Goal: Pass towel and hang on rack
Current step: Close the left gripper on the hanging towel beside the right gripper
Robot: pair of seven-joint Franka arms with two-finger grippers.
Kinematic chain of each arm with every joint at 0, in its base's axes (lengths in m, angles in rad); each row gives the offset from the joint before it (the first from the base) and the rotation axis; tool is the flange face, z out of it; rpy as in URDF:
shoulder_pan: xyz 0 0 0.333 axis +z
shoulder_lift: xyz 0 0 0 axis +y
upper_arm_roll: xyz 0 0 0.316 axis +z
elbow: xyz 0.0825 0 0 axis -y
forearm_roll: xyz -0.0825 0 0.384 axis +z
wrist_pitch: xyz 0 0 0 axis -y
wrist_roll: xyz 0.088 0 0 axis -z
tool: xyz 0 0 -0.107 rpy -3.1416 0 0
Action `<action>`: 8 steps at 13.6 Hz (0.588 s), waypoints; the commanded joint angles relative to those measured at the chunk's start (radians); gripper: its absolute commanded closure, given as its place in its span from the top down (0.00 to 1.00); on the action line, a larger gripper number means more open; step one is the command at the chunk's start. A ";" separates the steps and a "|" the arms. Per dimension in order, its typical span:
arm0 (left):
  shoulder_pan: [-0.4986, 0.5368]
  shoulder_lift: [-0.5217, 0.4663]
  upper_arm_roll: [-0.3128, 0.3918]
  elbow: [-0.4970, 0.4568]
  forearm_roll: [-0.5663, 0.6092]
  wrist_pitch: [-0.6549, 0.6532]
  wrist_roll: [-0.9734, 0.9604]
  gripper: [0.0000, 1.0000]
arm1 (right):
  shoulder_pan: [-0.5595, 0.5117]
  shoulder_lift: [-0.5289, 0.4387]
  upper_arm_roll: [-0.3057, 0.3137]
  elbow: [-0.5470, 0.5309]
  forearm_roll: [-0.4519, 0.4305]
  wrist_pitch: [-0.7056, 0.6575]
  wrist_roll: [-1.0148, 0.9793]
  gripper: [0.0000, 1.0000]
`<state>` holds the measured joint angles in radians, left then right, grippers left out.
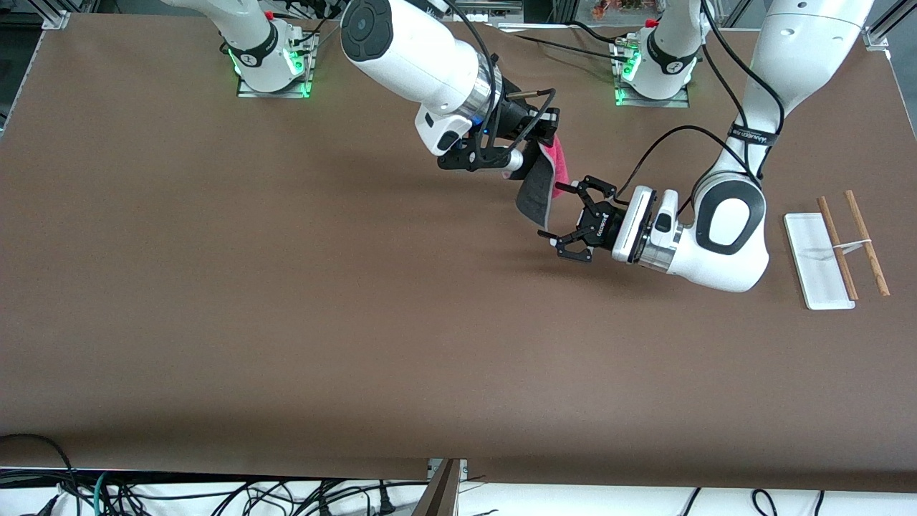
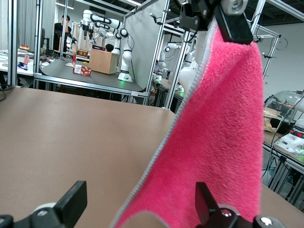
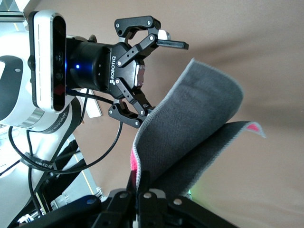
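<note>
**Handing over the towel in mid-air**

Hanging from the right gripper [image 1: 517, 163], the towel [image 1: 542, 188] is pinched by its top edge between jaws pressed together on the cloth, over the middle of the table [image 1: 286, 322]. Its long axis runs downward and slants toward the left arm's end, so the free lower edge comes down level with the left gripper [image 1: 561, 216]. That gripper is turned sideways with its jaws spread wide, just beside the cloth. In the left wrist view the pink face fills the gap ahead of the two dark fingertips [image 2: 71, 204], with the grey-edged side running between them. From this I judge that the left arm is placed to close on the lower part of the towel, and that a small advance toward the cloth may be all that is called for before closing.

Both faces of the cloth show: a fluffy pink-red terry side toward the left gripper, and a flat dark grey side seen in the right wrist view, where it curls loosely and folds over at the free end. A thin pale grey trim runs along the edge. It looks soft and limp, so it may swing or fold when touched.

Well apart, at the left arm's end of the table, the rack [image 1: 837, 247] has a flat white base and two thin brown rods joined by a white crosspiece.
</note>
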<state>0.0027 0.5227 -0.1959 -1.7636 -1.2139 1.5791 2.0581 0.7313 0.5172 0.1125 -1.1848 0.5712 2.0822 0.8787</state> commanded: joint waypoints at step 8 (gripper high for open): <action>-0.017 0.005 -0.034 -0.059 -0.122 0.006 0.120 0.23 | 0.010 0.017 -0.005 0.037 -0.017 -0.007 0.026 0.00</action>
<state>-0.0078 0.5289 -0.2263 -1.8061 -1.2978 1.5736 2.1132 0.7315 0.5172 0.1124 -1.1846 0.5711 2.0821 0.8793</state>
